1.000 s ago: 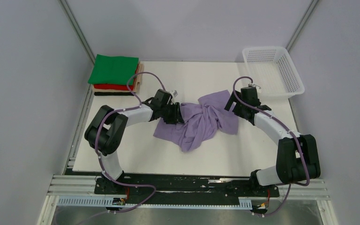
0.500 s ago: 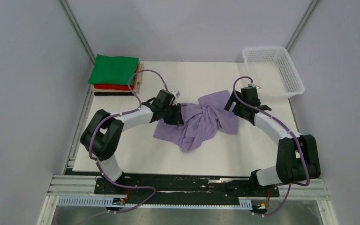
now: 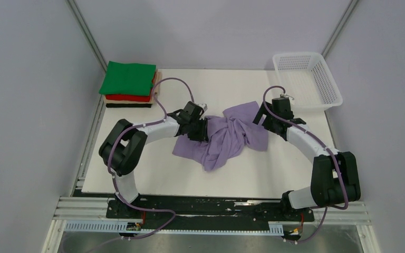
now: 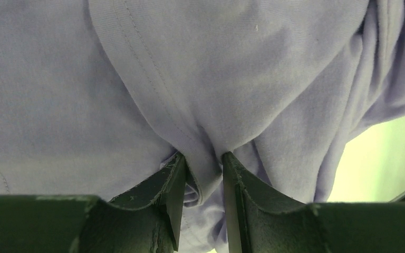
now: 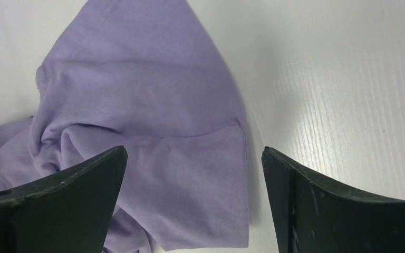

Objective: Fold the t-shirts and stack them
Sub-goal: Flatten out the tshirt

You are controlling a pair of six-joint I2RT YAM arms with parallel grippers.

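Lying crumpled mid-table, the lavender t-shirt has a fold at its left edge pinched between the nearly closed fingers of the left gripper. The right gripper hovers spread wide over the shirt's right edge. A green t-shirt tops a red t-shirt in the folded stack at the table's far-left corner. A white mesh basket sits at the far right.
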